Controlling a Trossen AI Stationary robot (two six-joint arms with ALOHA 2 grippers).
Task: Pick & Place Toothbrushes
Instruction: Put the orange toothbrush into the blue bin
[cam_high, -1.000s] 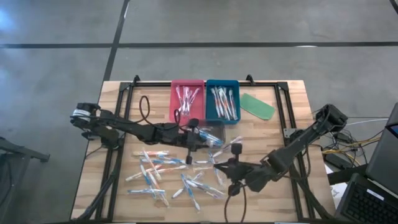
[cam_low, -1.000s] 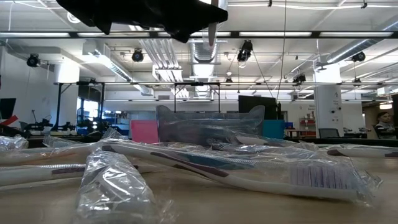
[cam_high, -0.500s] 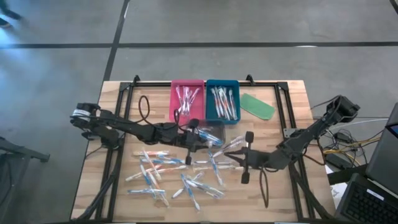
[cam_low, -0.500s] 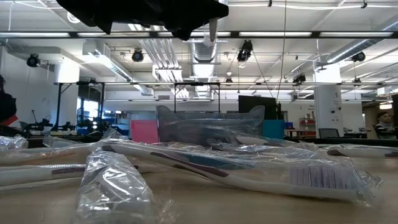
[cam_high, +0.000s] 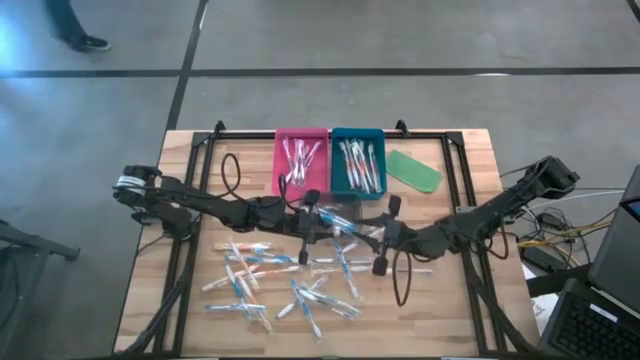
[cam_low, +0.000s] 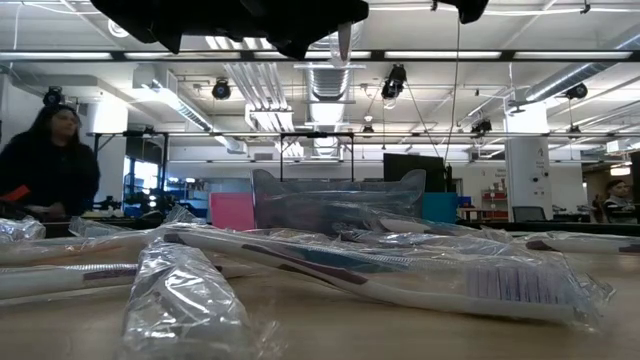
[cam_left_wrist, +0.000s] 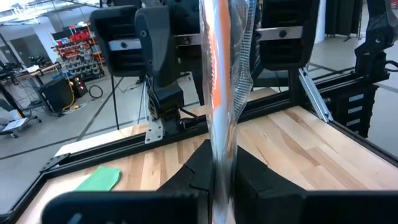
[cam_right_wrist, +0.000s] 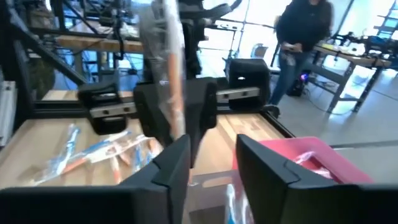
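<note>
My left gripper (cam_high: 318, 222) is shut on a toothbrush (cam_left_wrist: 221, 81) in a clear wrapper with an orange accent, held upright above the table's middle. The right wrist view shows the same toothbrush (cam_right_wrist: 166, 68) in front of my left gripper. My right gripper (cam_right_wrist: 211, 168) is open and faces it from the table's right (cam_high: 368, 234). Its fingers (cam_left_wrist: 146, 37) stand apart short of the brush and touch nothing. Several more wrapped toothbrushes (cam_high: 270, 280) lie loose on the near half of the table. My left gripper pinches the wrapped toothbrush between its two fingers, on its lower part (cam_left_wrist: 219, 155). The fingers come level from the table's left and lie across the brush. The brush stands upright, lifted clear of the table, and a short end (cam_low: 343, 45) pokes out below the gripper.
A pink tray (cam_high: 301, 131) and a blue tray (cam_high: 358, 131), both holding toothbrushes, stand at the far middle, with a flat green piece (cam_high: 414, 170) to their right. A clear plastic container (cam_low: 335, 200) sits in front of the trays. A person (cam_low: 50, 150) stands beyond the table.
My right gripper has moved from the near right part of the table toward the far edge and toward my left gripper, turning to face the held toothbrush. My left gripper has kept still with the brush upright.
</note>
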